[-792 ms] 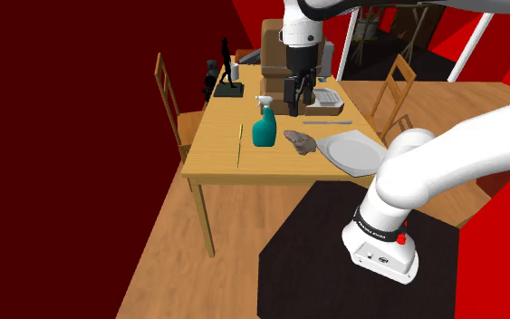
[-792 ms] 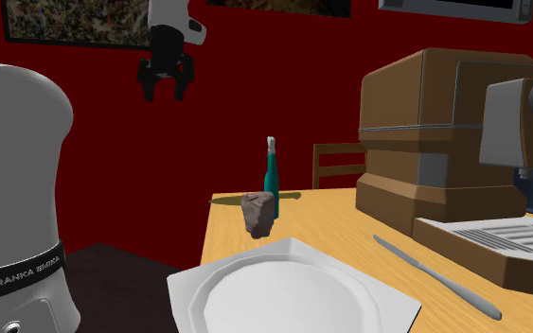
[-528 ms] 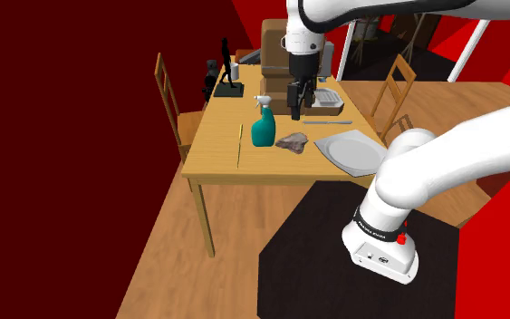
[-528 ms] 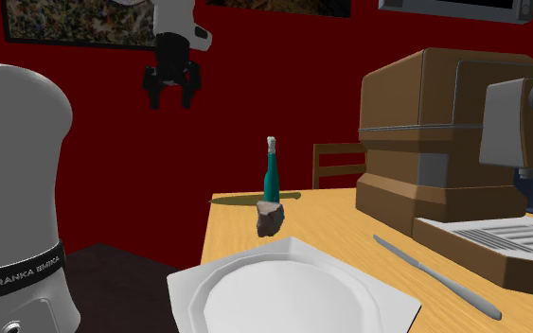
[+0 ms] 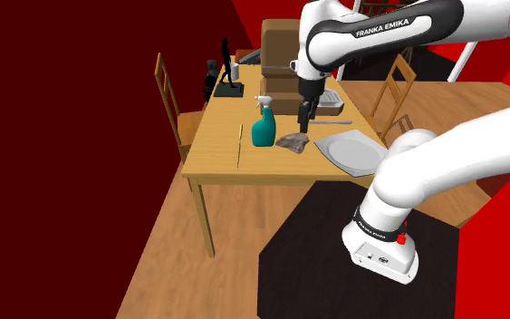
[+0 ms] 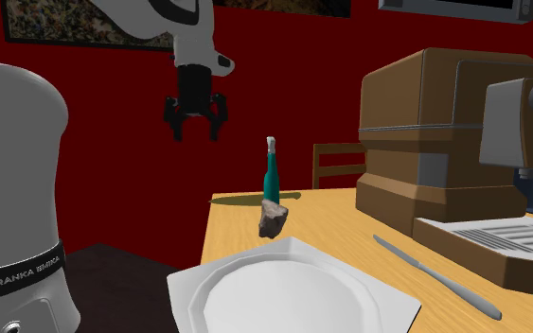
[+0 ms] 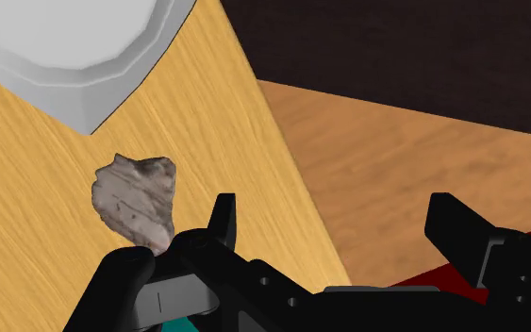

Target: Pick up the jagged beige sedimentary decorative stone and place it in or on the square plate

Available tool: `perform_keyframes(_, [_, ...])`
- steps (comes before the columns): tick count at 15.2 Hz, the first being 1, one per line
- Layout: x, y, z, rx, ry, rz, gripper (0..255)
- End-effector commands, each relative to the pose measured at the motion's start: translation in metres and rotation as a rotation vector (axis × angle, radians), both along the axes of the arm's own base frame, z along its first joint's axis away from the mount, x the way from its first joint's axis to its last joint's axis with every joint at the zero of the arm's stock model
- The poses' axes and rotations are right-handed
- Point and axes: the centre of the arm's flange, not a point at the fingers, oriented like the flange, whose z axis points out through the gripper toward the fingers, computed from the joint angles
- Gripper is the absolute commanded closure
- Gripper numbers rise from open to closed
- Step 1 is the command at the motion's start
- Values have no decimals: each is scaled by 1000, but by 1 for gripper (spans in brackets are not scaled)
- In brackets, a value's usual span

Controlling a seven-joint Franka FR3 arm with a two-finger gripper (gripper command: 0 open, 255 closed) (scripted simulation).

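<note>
The jagged grey-brown stone [image 5: 293, 141] lies on the wooden table [image 5: 216, 156] between a teal spray bottle [image 5: 263, 127] and the white square plate [image 5: 352, 151]. From across the table the stone [image 6: 274, 219] sits just behind the plate [image 6: 293, 295]. My gripper [image 5: 303, 122] hangs open above the stone and touches nothing; it [image 6: 196, 128] shows high over the table edge with its fingers spread. In the wrist view the stone [image 7: 136, 196] lies outside the left finger [image 7: 221, 222], near the plate's rim [image 7: 93, 94], while the gripper [image 7: 339, 226] hovers over the table edge.
A brown coffee machine [image 6: 444, 142] stands at the table's back, with a knife [image 6: 435, 274] lying in front of it. A dark statuette [image 5: 226, 68] stands at the far end. Chairs [image 5: 167, 100] flank the table. The black stand [image 5: 334, 245] sits below the near edge.
The arm has swung down and closer to the stone, its gripper still open. The stone has tipped over and shifted slightly away from the plate.
</note>
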Motion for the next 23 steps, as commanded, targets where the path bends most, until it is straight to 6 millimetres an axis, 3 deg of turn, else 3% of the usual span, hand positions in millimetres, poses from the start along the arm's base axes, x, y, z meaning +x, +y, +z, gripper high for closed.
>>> perform_keyframes(1, [-1,-16,-19,-8,-17,25,0])
perform_keyframes(13, [18,-119,-128,-50,-101,157,0])
perform_keyframes(23, [21,-127,-173,-52,-105,163,0])
